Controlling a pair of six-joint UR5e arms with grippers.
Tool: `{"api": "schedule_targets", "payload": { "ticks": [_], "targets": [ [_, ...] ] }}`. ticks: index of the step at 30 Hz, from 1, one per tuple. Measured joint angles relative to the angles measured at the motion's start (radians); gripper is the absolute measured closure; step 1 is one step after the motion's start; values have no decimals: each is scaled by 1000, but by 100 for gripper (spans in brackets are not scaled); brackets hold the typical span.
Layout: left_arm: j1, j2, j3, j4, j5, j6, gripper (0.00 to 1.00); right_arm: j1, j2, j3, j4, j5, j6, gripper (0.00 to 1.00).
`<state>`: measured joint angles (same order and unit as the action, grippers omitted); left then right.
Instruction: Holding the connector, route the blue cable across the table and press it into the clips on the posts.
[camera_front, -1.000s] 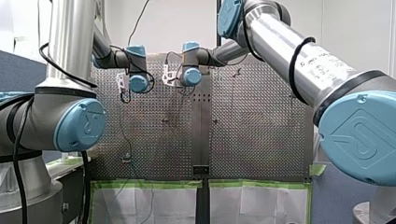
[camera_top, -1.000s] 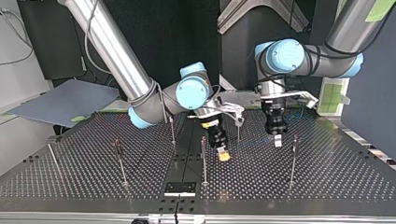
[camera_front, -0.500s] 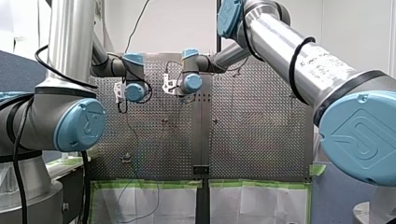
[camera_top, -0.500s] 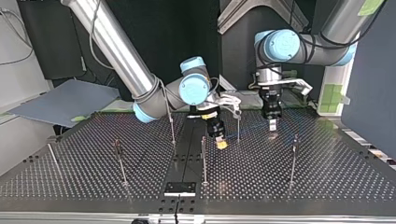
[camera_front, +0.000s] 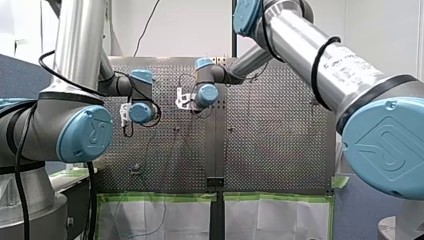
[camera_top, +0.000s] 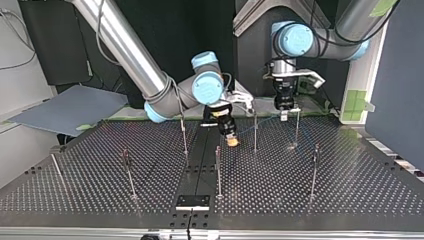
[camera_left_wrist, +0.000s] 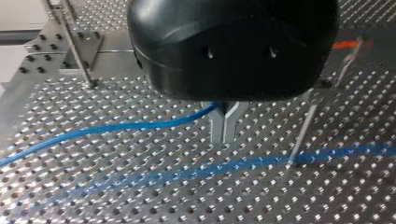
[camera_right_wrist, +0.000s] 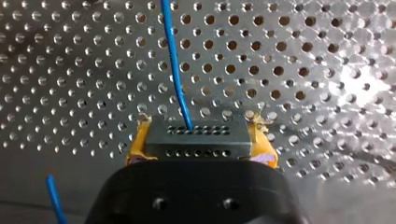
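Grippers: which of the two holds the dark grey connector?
My right gripper, with yellow pads clamping the dark grey connector; my left gripper pinches only the blue cable in its metal fingers.

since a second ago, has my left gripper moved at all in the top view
Yes. My left gripper, shut on the blue cable, has drawn back toward the far edge of the table, away from the post at the view's right.
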<state>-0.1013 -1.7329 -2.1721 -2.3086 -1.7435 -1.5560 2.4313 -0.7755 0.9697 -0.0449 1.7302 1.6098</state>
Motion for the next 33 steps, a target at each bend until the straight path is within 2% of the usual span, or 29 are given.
{"api": "schedule_targets", "payload": {
  "ticks": [5, 9, 16, 26, 33],
  "targets": [
    [0, -15, -11, 25, 17, -11, 98, -1, -41, 43, -5, -2, -6, 100],
    [-3, -42, -7, 44, 32, -16, 98, 4, -69, 83, -6, -5, -23, 100],
    [1, -81, -4, 81, 38, -41, 98, 11, -74, 147, -13, -14, -36, 100],
    [13, -91, -3, 95, 41, -53, 98, 11, -70, 227, -48, -15, -31, 100],
    [6, -140, 27, 113, 43, -48, 98, -1, -57, 282, -97, -21, -21, 100]
  ]
}}
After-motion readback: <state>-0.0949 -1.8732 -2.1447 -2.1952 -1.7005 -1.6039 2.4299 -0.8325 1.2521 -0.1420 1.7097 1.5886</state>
